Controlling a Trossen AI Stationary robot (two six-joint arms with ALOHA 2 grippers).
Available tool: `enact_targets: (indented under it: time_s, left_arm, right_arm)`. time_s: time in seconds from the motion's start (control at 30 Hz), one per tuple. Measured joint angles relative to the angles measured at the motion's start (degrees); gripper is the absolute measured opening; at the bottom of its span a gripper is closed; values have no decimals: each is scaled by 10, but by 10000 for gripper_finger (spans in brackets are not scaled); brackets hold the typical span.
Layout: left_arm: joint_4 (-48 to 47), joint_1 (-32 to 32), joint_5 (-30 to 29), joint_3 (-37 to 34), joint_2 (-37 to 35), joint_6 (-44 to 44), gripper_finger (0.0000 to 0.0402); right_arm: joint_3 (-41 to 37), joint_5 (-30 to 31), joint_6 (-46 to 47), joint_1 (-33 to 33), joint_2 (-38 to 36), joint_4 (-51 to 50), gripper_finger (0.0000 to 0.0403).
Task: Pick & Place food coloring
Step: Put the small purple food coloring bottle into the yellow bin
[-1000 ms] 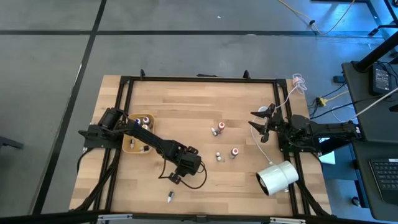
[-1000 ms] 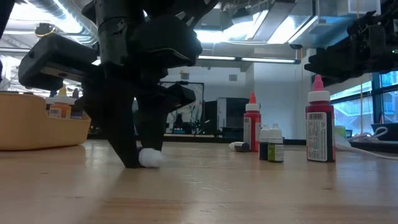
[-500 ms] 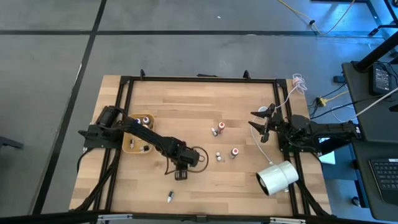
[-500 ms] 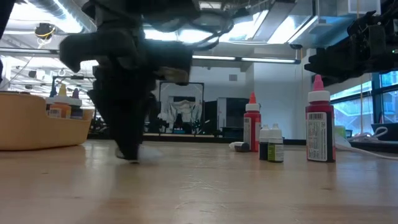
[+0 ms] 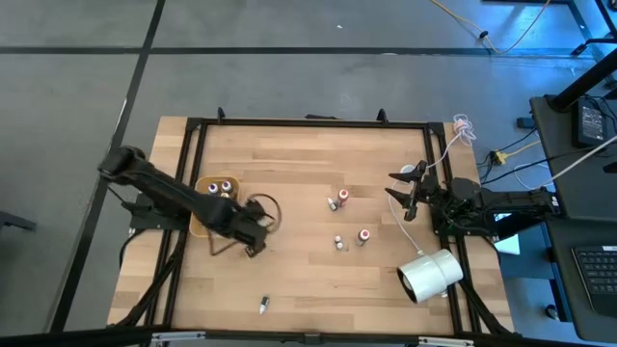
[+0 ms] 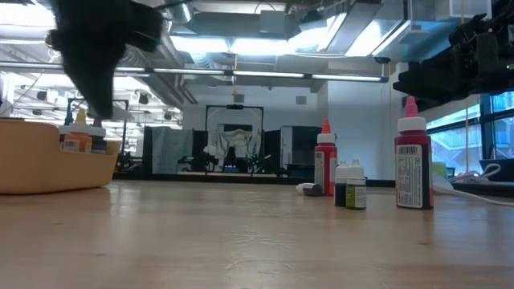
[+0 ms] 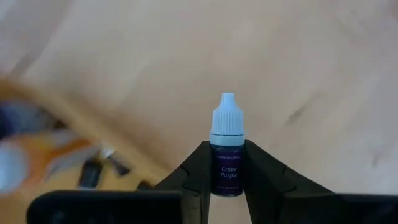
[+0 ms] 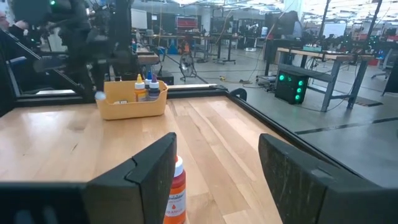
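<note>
One purple food coloring bottle, pale cap, pinched between left gripper fingers, held above wooden table just beside tan tray; tray holds more bottles. Four small bottles stand mid-table; another bottle lies alone near front edge. White cylinder lies at right edge. Right gripper waits by right edge, fingers spread, orange bottle in front of them. Workshop room behind, ceiling lights

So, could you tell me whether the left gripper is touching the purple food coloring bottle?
Touching. In the left wrist view, the left gripper has its two dark fingers pressed against both sides of the purple bottle, with no gap visible.
</note>
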Motion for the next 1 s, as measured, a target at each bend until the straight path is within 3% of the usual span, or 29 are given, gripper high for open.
enact_targets:
  time_s: [0.17,0.33,0.63,1.0]
  left_arm:
    - [-25,-30,-32,-70,-84,-147,65]
    - [-62,-46,-38,-124,-120,-239,65]
    - [-52,-47,27,-175,-122,-265,72]
    - [-46,-47,30,-176,-123,-265,106]
  right_arm:
    - [0,0,0,0,0,0,229]
    - [0,0,0,0,0,0,229]
    - [0,0,0,0,0,0,229]
    - [0,0,0,0,0,0,229]
